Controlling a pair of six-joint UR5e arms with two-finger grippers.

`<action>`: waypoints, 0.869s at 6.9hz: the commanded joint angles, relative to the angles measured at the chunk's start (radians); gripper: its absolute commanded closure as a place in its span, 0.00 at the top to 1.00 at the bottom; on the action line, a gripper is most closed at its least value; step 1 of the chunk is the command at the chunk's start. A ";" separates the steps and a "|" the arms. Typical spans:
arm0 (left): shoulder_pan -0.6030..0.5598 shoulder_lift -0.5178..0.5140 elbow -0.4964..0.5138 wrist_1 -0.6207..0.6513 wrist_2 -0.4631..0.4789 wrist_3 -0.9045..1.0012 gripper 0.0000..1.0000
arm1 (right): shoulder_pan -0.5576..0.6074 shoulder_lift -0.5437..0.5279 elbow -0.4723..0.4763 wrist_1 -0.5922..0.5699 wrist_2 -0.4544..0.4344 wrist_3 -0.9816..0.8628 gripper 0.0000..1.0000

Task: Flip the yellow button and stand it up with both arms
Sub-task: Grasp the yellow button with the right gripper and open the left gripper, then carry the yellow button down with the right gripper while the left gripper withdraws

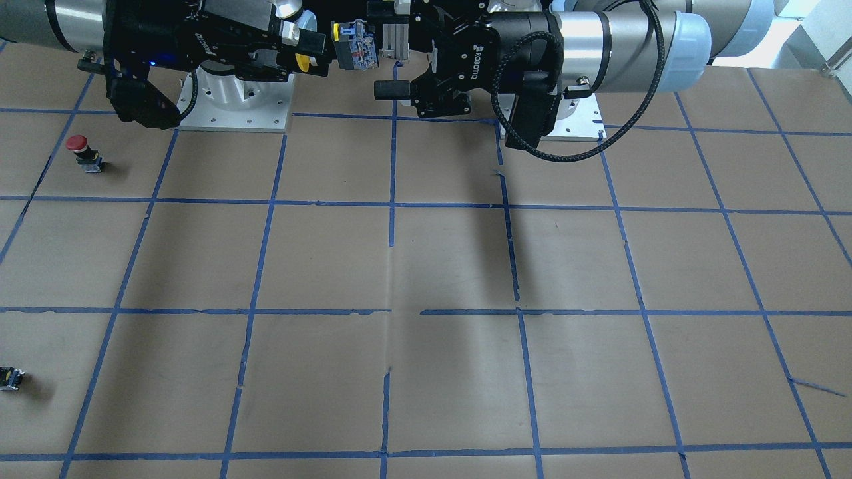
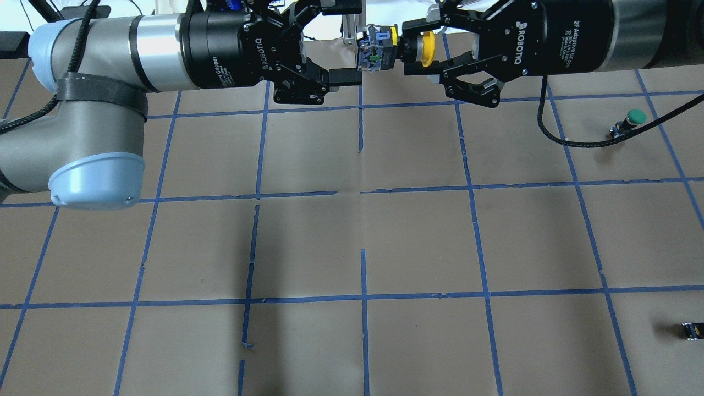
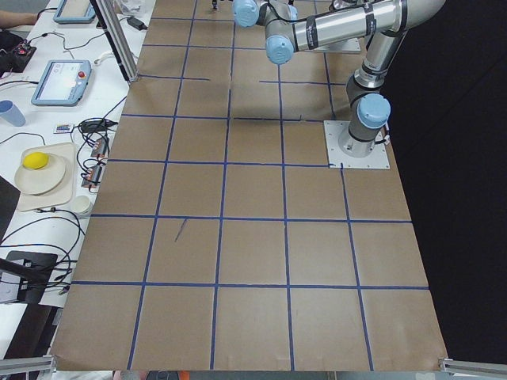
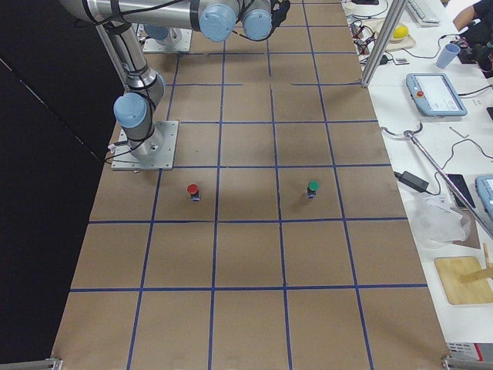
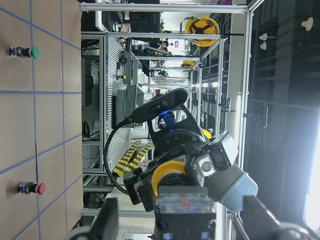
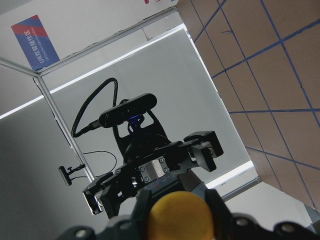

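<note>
Button: we hold the yellow button in the air at twelve o'clock in the overhead view, its cap pointing toward three o'clock.
Right gripper: pinched on the button's neck.
Left gripper: fingers wide, tips still at the switch body.
Progress: lifted and handed over; we judge that flip and standing are left.

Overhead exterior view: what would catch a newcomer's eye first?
The left gripper and right gripper meet at the view's top, the yellow button in mid-air between them. The right one grips its cap end; the left one's fingers stand open at its body. A green-capped button sits far right.
</note>
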 commanded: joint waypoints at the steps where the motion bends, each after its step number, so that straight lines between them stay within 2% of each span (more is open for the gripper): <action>1: 0.035 -0.004 0.002 0.002 0.009 -0.024 1.00 | 0.001 -0.002 -0.004 -0.011 -0.084 0.000 0.30; 2: 0.035 -0.002 0.005 0.002 0.010 -0.024 1.00 | 0.001 0.000 -0.002 -0.075 -0.183 0.000 0.29; 3: 0.038 0.002 0.006 0.002 0.012 -0.029 1.00 | 0.003 0.003 -0.002 -0.133 -0.350 0.006 0.29; 4: 0.055 0.004 0.006 0.002 0.059 -0.029 1.00 | 0.003 0.006 0.000 -0.219 -0.511 0.067 0.28; 6: 0.069 0.012 -0.002 -0.002 0.104 -0.029 1.00 | 0.003 0.020 0.035 -0.458 -0.824 0.218 0.19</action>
